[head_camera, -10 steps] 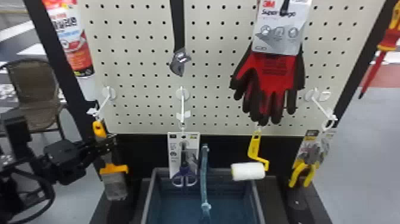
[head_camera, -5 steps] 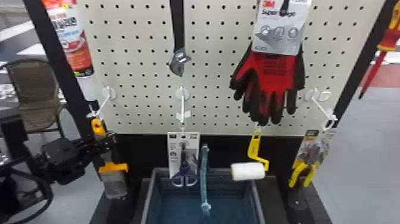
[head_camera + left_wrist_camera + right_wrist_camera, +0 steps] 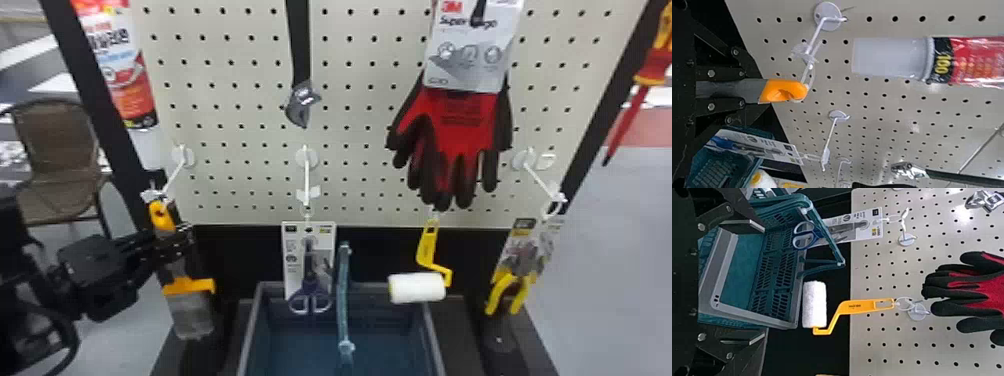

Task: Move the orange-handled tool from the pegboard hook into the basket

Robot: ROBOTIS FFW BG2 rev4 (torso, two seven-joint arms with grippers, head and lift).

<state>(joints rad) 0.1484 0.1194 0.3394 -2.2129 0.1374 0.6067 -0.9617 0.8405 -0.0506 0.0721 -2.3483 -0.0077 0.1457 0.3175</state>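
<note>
Our left pincer [image 3: 186,242] grips the orange-handled tool [image 3: 189,286] mid-handle, orange end above, blade below; we see it hanging from the pegboard hook [image 3: 173,177], left of the basket [image 3: 250,325]. Our right pincer [image 3: 765,281] stands open.

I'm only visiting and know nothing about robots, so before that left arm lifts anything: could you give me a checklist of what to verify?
1. Left gripper has its jaws against both sides of the grey shaft of the orange-handled tool: ok.
2. Grip firm enough to lift: cannot tell.
3. Tool free of the white metal hook: not ok, it hangs there by a clear ring.
4. Teal basket with grey rim open on top: ok.
5. Way in unobstructed: not ok, its teal handle stands up.
6. Right gripper empty: ok.
</note>
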